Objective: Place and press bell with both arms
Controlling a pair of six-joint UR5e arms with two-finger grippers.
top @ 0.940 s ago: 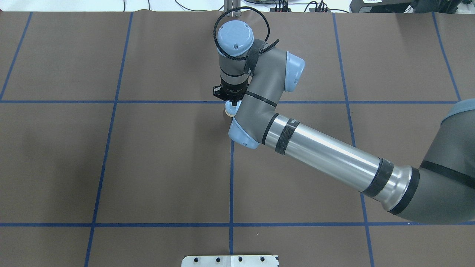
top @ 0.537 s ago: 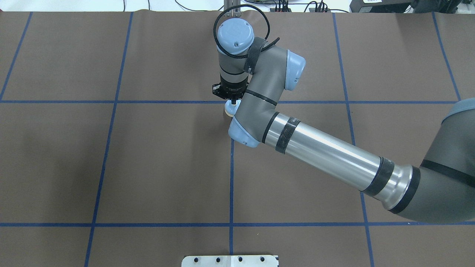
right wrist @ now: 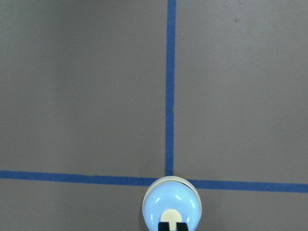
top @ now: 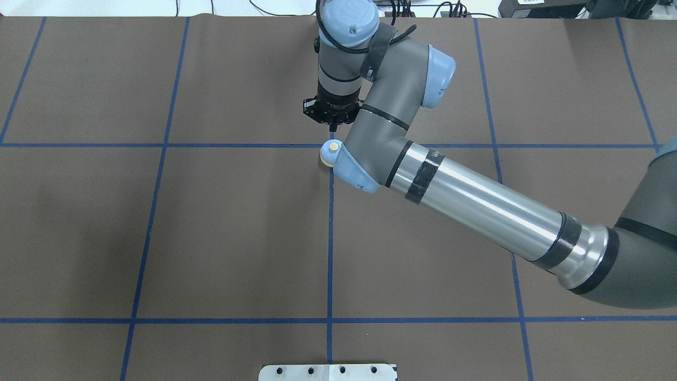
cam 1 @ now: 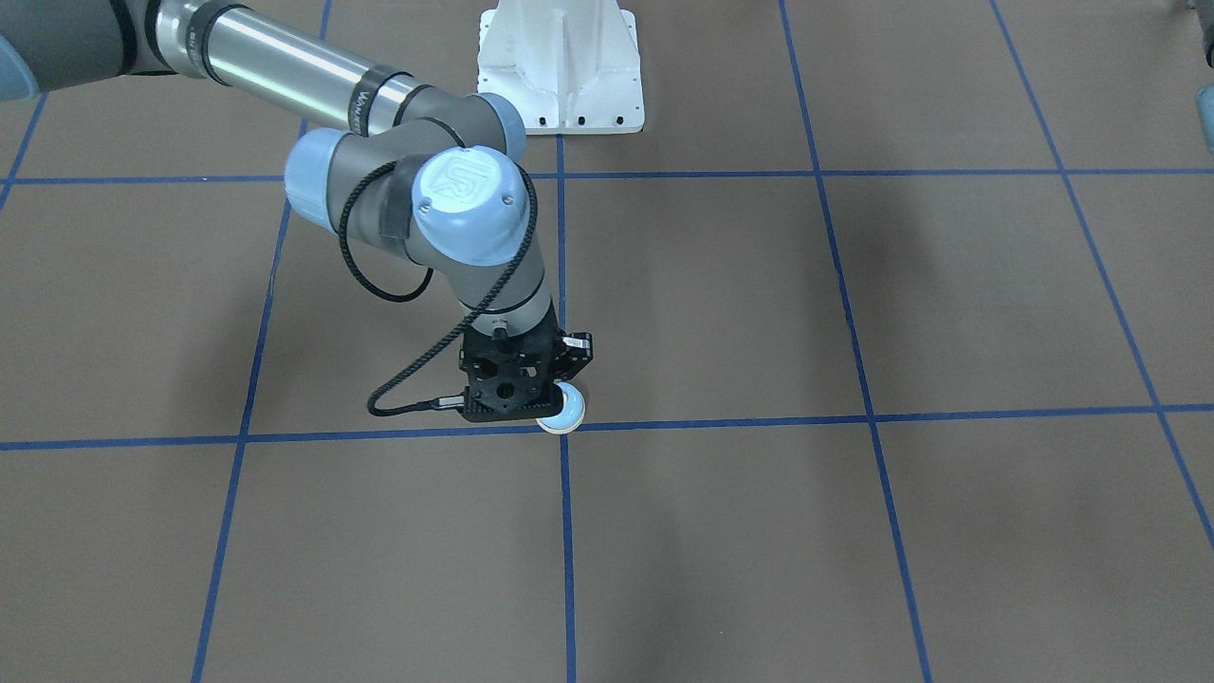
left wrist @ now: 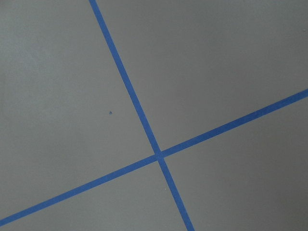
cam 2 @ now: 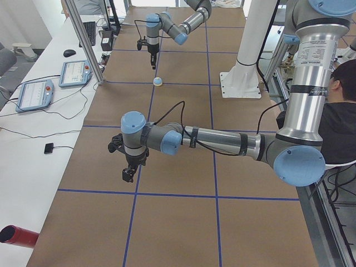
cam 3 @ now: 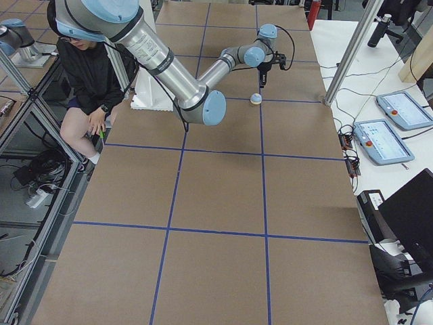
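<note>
The light-blue bell (top: 330, 153) with its cream button stands on the brown table at a crossing of blue tape lines, and also shows in the front-facing view (cam 1: 569, 411). My right gripper (top: 332, 126) hangs just above it, apart from it. In the right wrist view its fingertips (right wrist: 172, 226) are shut together over the button of the bell (right wrist: 172, 202). My left gripper (cam 2: 128, 173) shows only in the exterior left view, high over bare table far from the bell (cam 2: 158, 82). I cannot tell whether it is open or shut. The left wrist view shows only a tape crossing.
The white bolted pedestal (cam 1: 560, 71) stands at the robot's side of the table. A seated person (cam 3: 84, 74) is beside the table. Control tablets (cam 2: 75, 72) lie on a side bench, and a red cylinder (cam 2: 16, 236) lies near the table corner.
My right gripper has risen off the bell, and its wrist has shifted toward the far edge in the overhead view. The bell's cream button now shows fully. The bell has not moved.
</note>
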